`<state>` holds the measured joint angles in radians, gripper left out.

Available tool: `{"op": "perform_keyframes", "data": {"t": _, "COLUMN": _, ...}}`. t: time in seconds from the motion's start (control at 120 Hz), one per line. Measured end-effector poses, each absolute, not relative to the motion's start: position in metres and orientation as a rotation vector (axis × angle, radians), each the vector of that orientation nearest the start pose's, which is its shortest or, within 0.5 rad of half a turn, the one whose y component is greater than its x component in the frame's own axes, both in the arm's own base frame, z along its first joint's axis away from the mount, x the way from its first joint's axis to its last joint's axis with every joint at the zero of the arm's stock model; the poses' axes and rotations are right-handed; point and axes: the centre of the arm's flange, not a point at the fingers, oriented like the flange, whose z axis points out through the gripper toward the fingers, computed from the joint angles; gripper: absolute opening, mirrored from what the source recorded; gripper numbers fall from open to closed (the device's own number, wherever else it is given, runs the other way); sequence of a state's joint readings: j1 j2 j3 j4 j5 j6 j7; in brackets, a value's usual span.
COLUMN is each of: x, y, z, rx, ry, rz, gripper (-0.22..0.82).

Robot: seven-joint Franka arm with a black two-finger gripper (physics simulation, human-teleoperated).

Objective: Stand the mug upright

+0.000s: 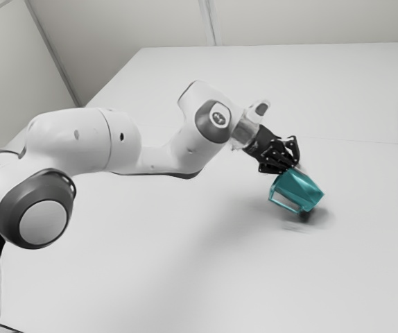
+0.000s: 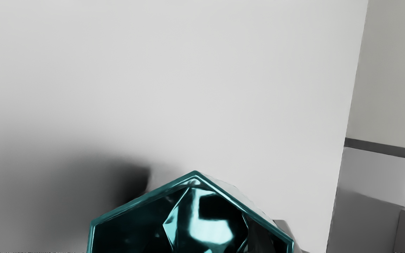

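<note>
While I am working the arm from afar, the faceted teal mug [image 1: 297, 191] is hanging at a slant from the black gripper [image 1: 282, 168], over the bench [image 1: 150, 277] and in from the bench edge [image 1: 365, 141] that is running behind it toward the exterior view's right. My fingers [image 2: 260, 240] are closing on the mug's wall near the rim [image 2: 195, 173], one dark tip reaching inside the mouth and the other, as I read it, pressing from outside. The mouth is facing back toward my hand, the base is pointing down and toward the exterior view's right, and the handle [image 1: 284, 202] is jutting out on the lower side. A dark shadow [image 1: 308, 218] is pooling just under the lowest corner; whether that corner is touching the bench I cannot tell.

By my judgement I am in the middle of righting it: the mug is being held, but it isn't standing. What this is calling for is a slow turn of the hand toward pointing straight down, so the base is swinging level beneath the mouth, then easing down until it is resting flat, and only then opening. Letting go at this slant would be risking a roll onto its side.
</note>
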<state>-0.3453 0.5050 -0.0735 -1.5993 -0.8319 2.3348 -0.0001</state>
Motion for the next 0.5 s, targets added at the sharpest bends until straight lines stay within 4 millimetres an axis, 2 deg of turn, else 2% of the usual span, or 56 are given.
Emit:
{"op": "perform_keyframes", "data": {"t": 0.117, "x": 0.634, "y": -0.279, "z": 0.397, "rx": 2.593, "ry": -0.005, "rz": 0.169, "gripper": -0.18}}
{"op": "perform_keyframes", "data": {"t": 0.233, "x": 0.619, "y": -0.263, "z": 0.418, "rx": 2.736, "ry": -0.106, "rz": 0.224, "gripper": -0.18}}
{"op": "perform_keyframes", "data": {"t": 0.342, "x": 0.606, "y": -0.243, "z": 0.425, "rx": 2.841, "ry": -0.144, "rz": 0.24, "gripper": -0.18}}
{"op": "perform_keyframes", "data": {"t": 0.5, "x": 0.586, "y": -0.225, "z": 0.434, "rx": 2.956, "ry": -0.208, "rz": 0.268, "gripper": -0.18}}
